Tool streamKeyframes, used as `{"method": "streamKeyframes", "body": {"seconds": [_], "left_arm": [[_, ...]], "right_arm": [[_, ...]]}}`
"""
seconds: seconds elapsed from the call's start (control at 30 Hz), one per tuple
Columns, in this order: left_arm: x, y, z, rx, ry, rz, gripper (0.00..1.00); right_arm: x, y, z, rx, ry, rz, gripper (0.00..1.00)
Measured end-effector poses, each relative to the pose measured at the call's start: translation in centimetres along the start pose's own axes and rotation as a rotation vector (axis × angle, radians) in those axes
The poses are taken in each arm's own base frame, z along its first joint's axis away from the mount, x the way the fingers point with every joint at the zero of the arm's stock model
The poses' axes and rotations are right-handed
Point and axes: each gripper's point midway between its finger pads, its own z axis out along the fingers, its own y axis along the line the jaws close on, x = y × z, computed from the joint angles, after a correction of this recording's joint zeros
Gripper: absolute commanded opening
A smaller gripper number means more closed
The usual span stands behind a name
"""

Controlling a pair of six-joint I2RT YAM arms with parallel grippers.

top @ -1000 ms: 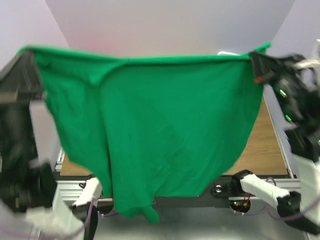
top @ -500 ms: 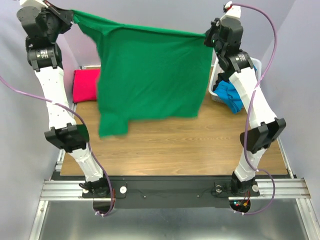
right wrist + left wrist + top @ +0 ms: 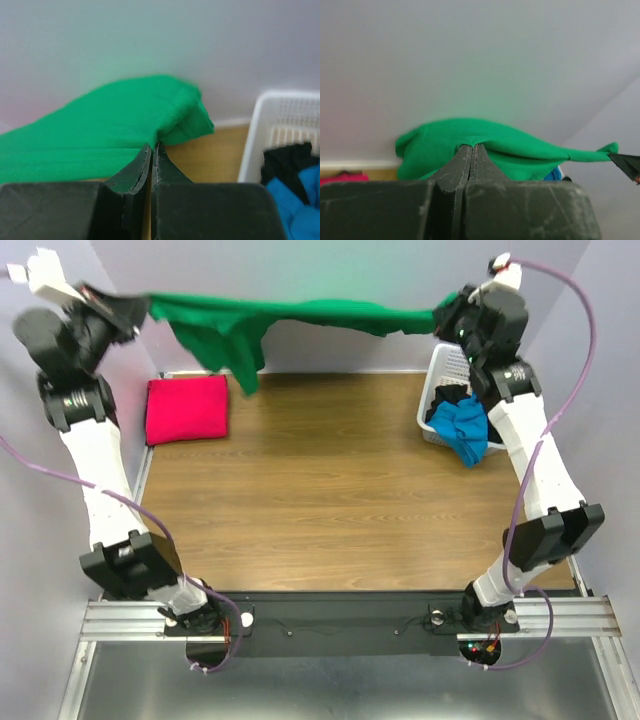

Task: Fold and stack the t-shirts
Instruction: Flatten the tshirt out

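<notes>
Green tee (image 3: 230,330) aloft; L gripper (image 3: 473,146), R gripper (image 3: 151,146) pinching.

The green t-shirt (image 3: 300,315) is plain bright green, without print. The folded t-shirt (image 3: 187,408) is plain magenta-red. The basket (image 3: 450,365) is white with a lattice pattern and holds one bright blue t-shirt (image 3: 458,430) and one black t-shirt (image 3: 452,398). The table (image 3: 330,500) shows brown wood grain.

A high rear camera overlooks the table (image 3: 330,490); both close wrist cameras share the green t-shirt (image 3: 510,150).
</notes>
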Motion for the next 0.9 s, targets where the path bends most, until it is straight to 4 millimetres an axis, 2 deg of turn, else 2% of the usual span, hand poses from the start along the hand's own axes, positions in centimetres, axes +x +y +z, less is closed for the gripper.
{"method": "streamKeyframes", "body": {"seconds": [0.03,0.07,0.1,0.17,0.23,0.27,0.3,0.33,0.4,0.43,0.47,0.57,0.63,0.77,0.9], "left_arm": [[2.5,1.4,-1.0,-0.039,0.029,-0.023,0.00],[4.0,2.3,-1.5,-0.062,0.043,-0.035,0.00],[6.4,4.1,-2.3,-0.118,0.054,-0.068,0.00],[12.1,7.3,-4.2,-0.210,0.101,-0.158,0.00],[18.8,10.3,-6.6,-0.303,0.168,-0.285,0.00],[22.7,12.0,-8.1,-0.357,0.212,-0.352,0.00],[25.1,12.9,-9.1,-0.399,0.247,-0.390,0.00],[29.3,14.2,-11.0,-0.475,0.309,-0.448,0.00],[33.9,15.1,-13.7,-0.554,0.381,-0.497,0.00],[35.3,15.4,-14.8,-0.585,0.403,-0.510,0.00],[36.3,15.5,-15.7,-0.609,0.413,-0.515,0.00],[38.0,15.4,-18.5,-0.673,0.421,-0.525,0.00],[38.2,14.5,-19.5,-0.679,0.407,-0.513,0.00],[37.6,13.6,-20.7,-0.724,0.377,-0.475,0.00],[37.9,13.8,-22.8,-0.831,0.390,-0.481,0.00]], "right_arm": [[1.5,-0.6,-0.3,0.012,0.027,0.001,0.00],[3.8,-1.5,-0.6,0.030,0.075,-0.001,0.00],[5.3,-2.0,-0.7,0.040,0.104,0.001,0.00],[10.7,-4.1,-1.3,0.086,0.211,0.001,0.00],[16.4,-6.5,-2.3,0.143,0.326,-0.001,0.00],[18.2,-7.2,-2.7,0.163,0.364,0.000,0.00],[21.8,-8.8,-3.8,0.199,0.440,-0.005,0.01],[23.5,-9.5,-4.4,0.214,0.477,-0.008,0.00],[27.9,-11.6,-6.5,0.263,0.577,-0.014,0.00],[29.4,-12.4,-7.5,0.282,0.613,-0.010,0.00],[31.1,-13.3,-8.9,0.306,0.653,-0.007,0.00],[33.4,-14.3,-11.6,0.332,0.705,0.015,0.00],[34.1,-14.6,-13.2,0.334,0.720,0.030,0.00],[34.8,-14.8,-15.1,0.335,0.720,0.060,0.00],[35.9,-15.0,-16.7,0.327,0.738,0.081,0.00]]}}
